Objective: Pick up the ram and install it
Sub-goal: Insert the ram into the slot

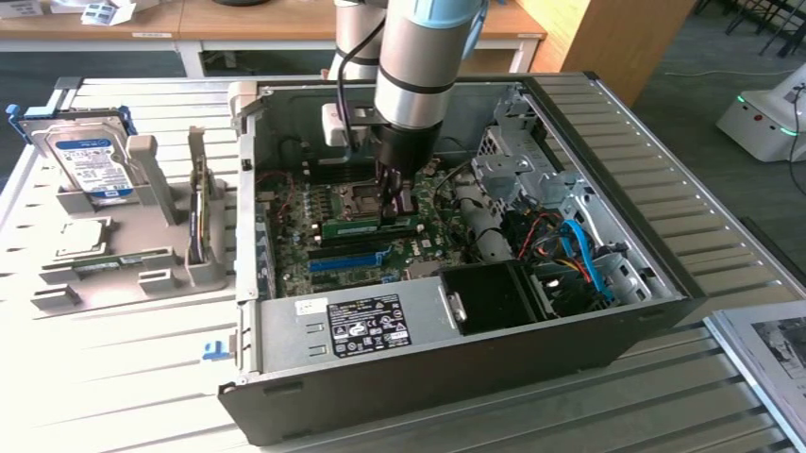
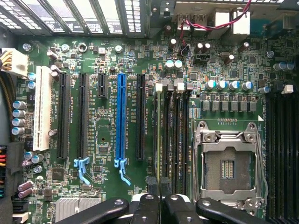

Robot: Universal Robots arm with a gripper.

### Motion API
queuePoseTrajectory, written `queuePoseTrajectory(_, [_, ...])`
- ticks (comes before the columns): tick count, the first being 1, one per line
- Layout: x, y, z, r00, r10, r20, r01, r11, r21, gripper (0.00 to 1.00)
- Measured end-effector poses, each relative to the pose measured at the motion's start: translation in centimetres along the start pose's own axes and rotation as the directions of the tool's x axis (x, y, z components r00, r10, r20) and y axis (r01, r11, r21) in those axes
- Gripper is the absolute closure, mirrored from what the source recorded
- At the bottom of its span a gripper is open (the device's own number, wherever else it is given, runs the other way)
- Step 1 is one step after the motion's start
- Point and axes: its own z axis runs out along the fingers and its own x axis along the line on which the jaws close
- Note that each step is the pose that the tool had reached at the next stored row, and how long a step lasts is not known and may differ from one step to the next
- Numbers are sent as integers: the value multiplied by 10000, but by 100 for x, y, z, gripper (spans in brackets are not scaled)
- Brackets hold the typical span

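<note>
The ram (image 1: 369,226) is a narrow green stick lying level just above the motherboard (image 1: 416,255) inside the open computer case (image 1: 655,274). My gripper (image 1: 398,200) comes straight down from the arm and is shut on the stick's upper edge near its middle. The stick sits beside the empty processor socket (image 1: 359,195). In the wrist view my gripper (image 2: 158,186) has its black fingertips (image 2: 152,184) pressed close together, directly over the long dark memory slots (image 2: 170,135) between the blue slot (image 2: 121,116) and the processor socket (image 2: 226,161). There I cannot tell the ram's thin edge from the slots.
A grey parts holder (image 1: 151,274) on the slatted table at the exterior view's left carries a blue-labelled hard drive (image 1: 83,162) and a square silver processor chip (image 1: 78,236). Inside the case are a power supply (image 1: 365,326), a black shroud (image 1: 494,297), drive cages (image 1: 516,156) and blue cables (image 1: 586,255).
</note>
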Motion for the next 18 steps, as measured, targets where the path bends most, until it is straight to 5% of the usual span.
queuePoseTrajectory(18, [0, 8, 1, 10000, -1, 2, 1, 10000, 45, 88])
